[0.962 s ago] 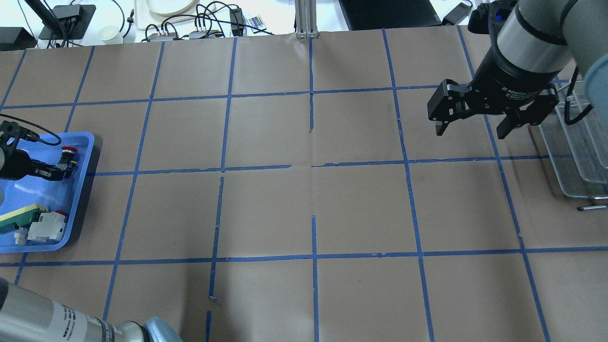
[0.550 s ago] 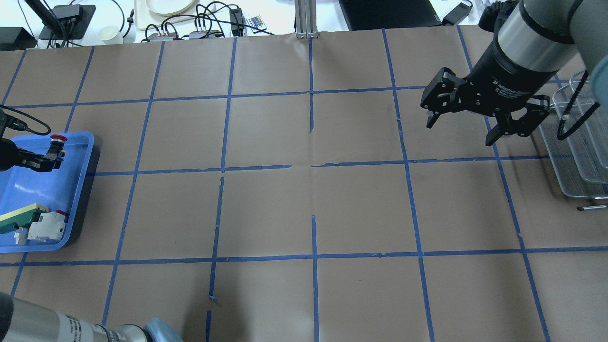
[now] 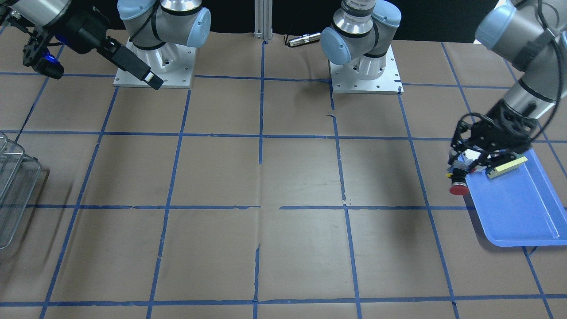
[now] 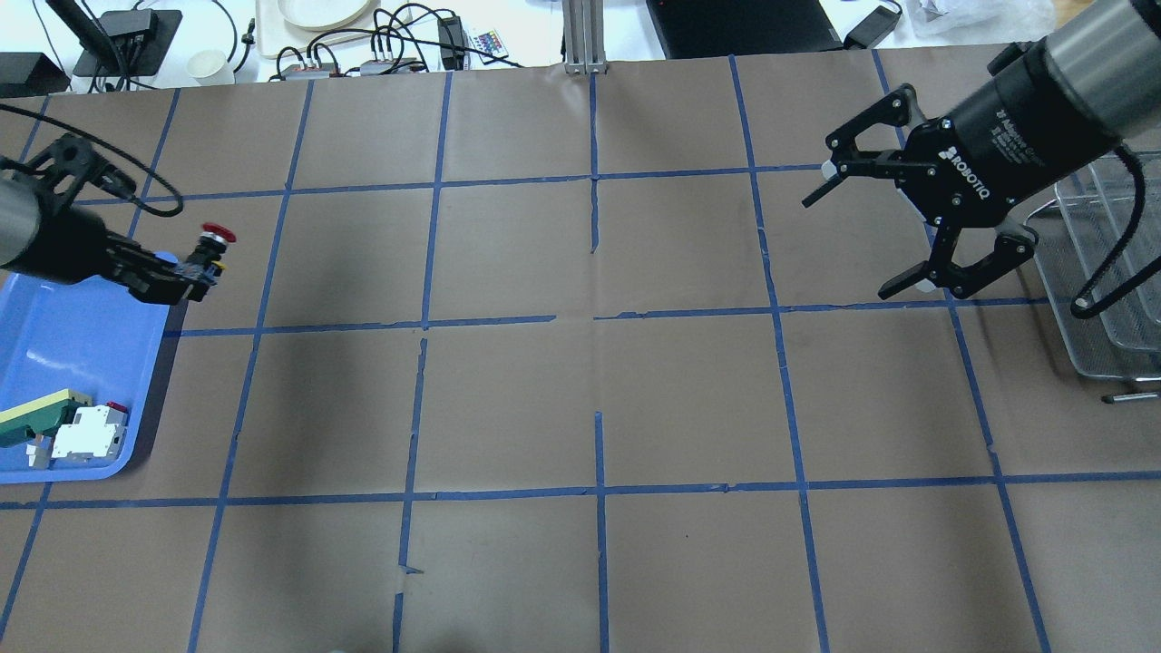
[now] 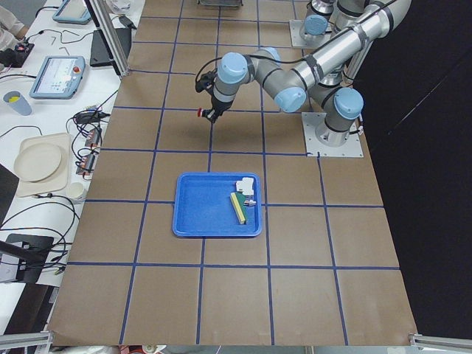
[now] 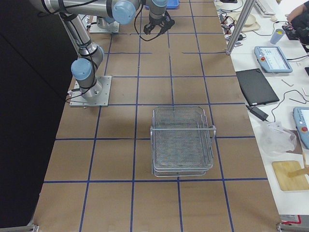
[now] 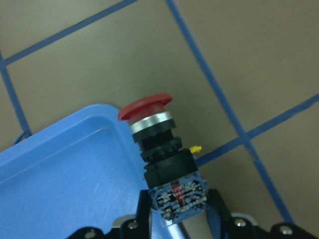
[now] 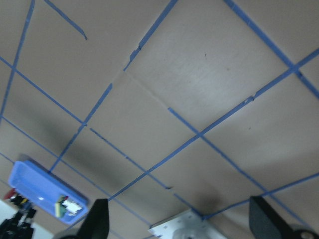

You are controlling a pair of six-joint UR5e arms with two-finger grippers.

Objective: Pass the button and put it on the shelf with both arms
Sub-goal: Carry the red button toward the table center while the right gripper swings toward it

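From overhead, my left gripper [image 4: 189, 277] is clamped on the blue end block of the button [image 4: 210, 245]; I hold it in the air just past the far right corner of the blue tray [image 4: 63, 354], red cap pointing away from me; my right gripper [image 4: 845, 247] hangs well off to the right, fingers spread wide and empty, near the wire shelf [image 4: 1102, 299].

From the front camera, the cap overhangs the tray's edge, above the brown paper.

In my left wrist view, the fingers pinch only the small end block; the black body and cap stick out free beyond them.

In my right wrist view, the jaws stand apart with nothing between them.

I judge the button light, rigid and hard-shelled, not fragile; the rounded cap looks slick and a poor place to pinch. The black cylindrical body is the better hold for my right hand, and with so short a grip at one end it could pivot if knocked.
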